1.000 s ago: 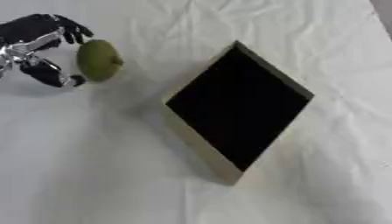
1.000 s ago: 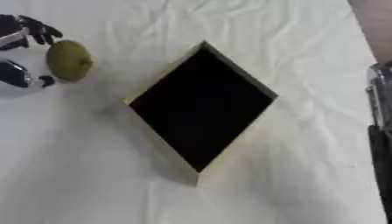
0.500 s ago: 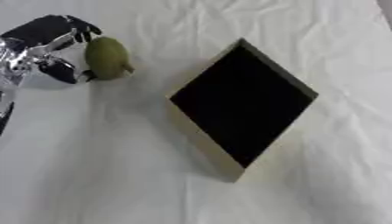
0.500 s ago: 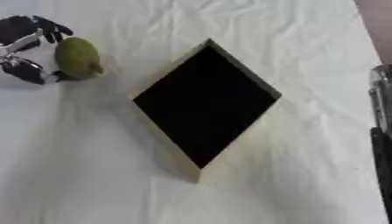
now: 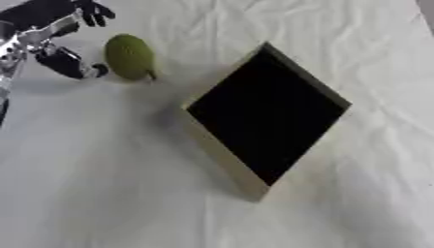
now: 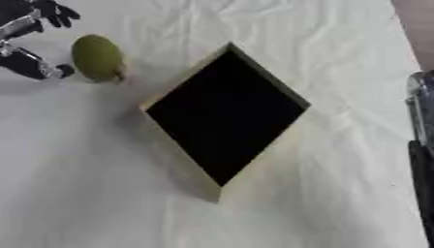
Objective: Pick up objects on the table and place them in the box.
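Your left hand (image 5: 53,36) is held open just short of a green pear (image 5: 130,56) in the upper left of the frame.

Your fingers (image 5: 93,12) are spread above the pear and your thumb (image 5: 74,66) is sitting just beside its lower left, gripping nothing. The pear is lying on the white tablecloth (image 5: 93,184), apart from the box (image 5: 267,114), which is sitting diamond-wise mid-frame with a dark interior. Your right arm (image 6: 420,145) is showing at the right edge; I cannot tell that hand's state.

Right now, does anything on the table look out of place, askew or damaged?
Only the square wooden box with a dark inside sits askew, turned corner-on like a diamond on the wrinkled white cloth. The green pear-like fruit lies whole beside the left hand. Nothing is spilled or broken.
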You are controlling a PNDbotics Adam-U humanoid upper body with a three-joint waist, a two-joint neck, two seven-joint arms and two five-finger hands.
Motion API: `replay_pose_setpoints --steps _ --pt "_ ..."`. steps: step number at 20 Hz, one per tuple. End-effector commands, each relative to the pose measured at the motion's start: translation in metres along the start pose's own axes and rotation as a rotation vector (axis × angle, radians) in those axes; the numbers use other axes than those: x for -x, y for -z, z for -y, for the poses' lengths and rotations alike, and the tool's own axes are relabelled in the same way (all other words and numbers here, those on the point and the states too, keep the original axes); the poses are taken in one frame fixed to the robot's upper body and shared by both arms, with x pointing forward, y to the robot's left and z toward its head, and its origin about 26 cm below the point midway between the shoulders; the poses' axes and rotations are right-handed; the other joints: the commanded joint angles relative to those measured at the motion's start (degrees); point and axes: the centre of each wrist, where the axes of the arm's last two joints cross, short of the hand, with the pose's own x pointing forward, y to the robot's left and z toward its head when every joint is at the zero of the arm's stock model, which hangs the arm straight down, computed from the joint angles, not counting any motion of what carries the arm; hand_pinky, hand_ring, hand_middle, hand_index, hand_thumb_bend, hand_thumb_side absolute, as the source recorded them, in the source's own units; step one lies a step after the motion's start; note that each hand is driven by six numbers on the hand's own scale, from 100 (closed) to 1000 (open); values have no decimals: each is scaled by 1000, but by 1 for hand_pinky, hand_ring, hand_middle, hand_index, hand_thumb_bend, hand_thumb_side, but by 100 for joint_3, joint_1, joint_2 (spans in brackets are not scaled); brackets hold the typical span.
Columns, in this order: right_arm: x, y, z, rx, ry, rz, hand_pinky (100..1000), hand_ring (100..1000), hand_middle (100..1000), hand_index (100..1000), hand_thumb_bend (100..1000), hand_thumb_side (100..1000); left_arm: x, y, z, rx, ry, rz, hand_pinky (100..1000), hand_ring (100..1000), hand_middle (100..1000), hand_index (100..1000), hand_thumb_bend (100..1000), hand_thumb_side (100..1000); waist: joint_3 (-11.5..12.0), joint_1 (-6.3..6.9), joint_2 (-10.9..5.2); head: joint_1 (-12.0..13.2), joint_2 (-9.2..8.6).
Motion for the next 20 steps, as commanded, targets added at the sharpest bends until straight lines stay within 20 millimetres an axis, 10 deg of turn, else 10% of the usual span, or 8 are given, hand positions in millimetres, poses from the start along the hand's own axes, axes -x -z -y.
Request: replay_pose_setpoints --steps 1,20 --pt "-6 5 1 -3 10 25 810 665 673 825 364 622 4 2 -14 34 -56 9 631 757 724 888 509 100 -13 8 -147 23 -73" --pt "-6 4 -2 -2 30 19 811 665 671 825 359 621 2 31 10 31 -45 -60 561 691 637 861 474 100 -55 -4 -125 82 -101"
